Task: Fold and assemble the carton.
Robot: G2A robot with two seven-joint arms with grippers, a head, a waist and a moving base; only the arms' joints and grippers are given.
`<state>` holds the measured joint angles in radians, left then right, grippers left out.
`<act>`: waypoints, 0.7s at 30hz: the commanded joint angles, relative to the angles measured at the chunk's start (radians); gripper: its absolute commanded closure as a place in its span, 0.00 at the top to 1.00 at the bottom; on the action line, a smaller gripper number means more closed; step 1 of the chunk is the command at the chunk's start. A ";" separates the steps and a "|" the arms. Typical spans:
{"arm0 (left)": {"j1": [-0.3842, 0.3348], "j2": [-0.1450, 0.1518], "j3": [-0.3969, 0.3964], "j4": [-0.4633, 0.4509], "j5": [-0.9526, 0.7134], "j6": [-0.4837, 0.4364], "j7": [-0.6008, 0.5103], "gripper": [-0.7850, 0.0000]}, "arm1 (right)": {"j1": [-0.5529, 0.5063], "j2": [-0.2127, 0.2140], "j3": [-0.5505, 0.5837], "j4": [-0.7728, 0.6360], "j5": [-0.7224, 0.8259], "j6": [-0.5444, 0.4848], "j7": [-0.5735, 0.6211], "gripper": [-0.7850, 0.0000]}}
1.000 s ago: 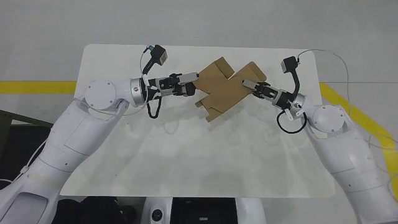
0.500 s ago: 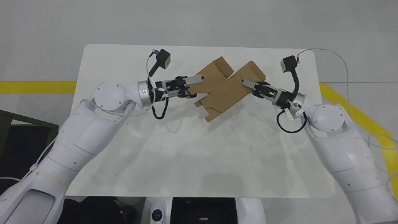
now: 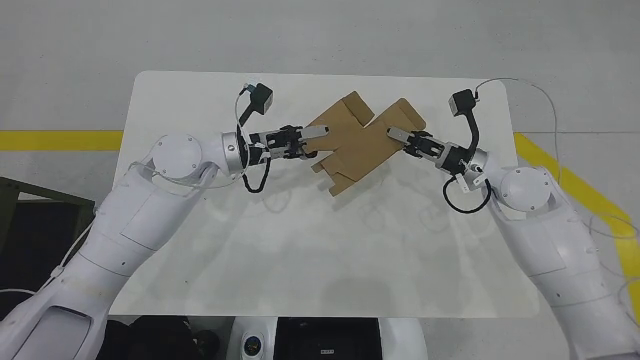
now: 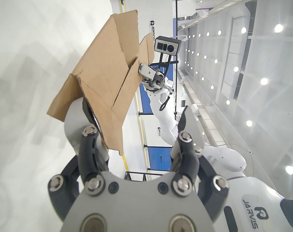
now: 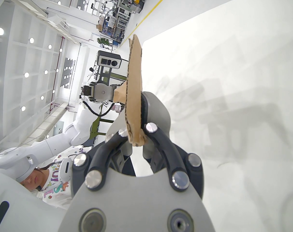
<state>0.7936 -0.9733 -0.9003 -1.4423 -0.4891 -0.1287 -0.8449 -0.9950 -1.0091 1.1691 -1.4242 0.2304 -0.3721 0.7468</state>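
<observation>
pinching light, crease-prone carton (image 3: 362, 142) mid-frame by right edge with right gripper (image 3: 397, 136); closing left gripper (image 3: 318, 131), still wide open, at its left side.

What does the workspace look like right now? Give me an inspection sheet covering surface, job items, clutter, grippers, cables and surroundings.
Surface: white table with rounded corners.
Job's things: brown carton, partly folded with flaps open, held between the two arms.
Clutter: nothing seen.
Grippers: left gripper open, one finger behind a carton flap; right gripper shut on the carton's opposite edge.
Cables: black cable loop at the left wrist; second black loop at the right wrist; thin wire running off the right wrist camera.
Surroundings: grey floor; yellow floor line.
</observation>
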 commanded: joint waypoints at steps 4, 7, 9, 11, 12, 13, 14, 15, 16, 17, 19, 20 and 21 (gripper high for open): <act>0.001 -0.001 -0.008 0.014 0.029 0.017 -0.029 0.77 | 0.000 -0.002 0.003 0.001 0.003 0.000 0.008 0.00; 0.001 -0.002 -0.014 0.018 0.042 0.024 -0.038 0.65 | -0.001 -0.003 0.005 0.002 0.000 -0.002 0.010 0.00; 0.002 -0.003 -0.017 0.022 0.048 0.026 -0.044 0.52 | -0.001 -0.004 0.006 0.001 -0.002 0.000 0.011 0.00; 0.003 -0.005 -0.020 0.026 0.050 0.027 -0.047 0.44 | -0.001 -0.004 0.008 0.001 -0.004 0.000 0.012 0.00; 0.003 -0.006 -0.021 0.027 0.051 0.028 -0.048 0.42 | -0.002 -0.005 0.009 0.000 -0.005 -0.001 0.013 0.00; 0.002 -0.007 -0.022 0.028 0.051 0.028 -0.049 0.40 | -0.003 -0.005 0.010 0.000 -0.006 -0.001 0.013 0.00; 0.002 -0.008 -0.023 0.029 0.052 0.029 -0.049 0.37 | -0.003 -0.005 0.011 0.000 -0.006 -0.001 0.014 0.00; 0.002 -0.009 -0.024 0.030 0.053 0.030 -0.049 0.36 | -0.004 -0.005 0.012 -0.001 -0.006 -0.001 0.014 0.00; 0.001 -0.010 -0.025 0.031 0.054 0.031 -0.050 0.35 | -0.005 -0.006 0.013 -0.001 -0.007 0.000 0.014 0.00; 0.001 -0.011 -0.026 0.032 0.054 0.032 -0.051 0.35 | -0.006 -0.006 0.014 -0.002 -0.009 0.002 0.014 0.00; 0.001 -0.013 -0.026 0.035 0.057 0.036 -0.055 0.35 | -0.007 -0.006 0.016 -0.004 -0.010 0.004 0.015 0.00; 0.000 -0.014 -0.026 0.037 0.059 0.039 -0.058 0.36 | -0.007 -0.006 0.016 -0.005 -0.010 0.003 0.017 0.00; 0.000 -0.015 -0.027 0.040 0.062 0.042 -0.060 0.36 | -0.008 -0.007 0.017 -0.005 -0.011 0.004 0.019 0.00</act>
<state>0.7937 -0.9877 -0.9269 -1.4049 -0.4297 -0.0898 -0.9027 -1.0026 -1.0155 1.1859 -1.4292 0.2200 -0.3685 0.7640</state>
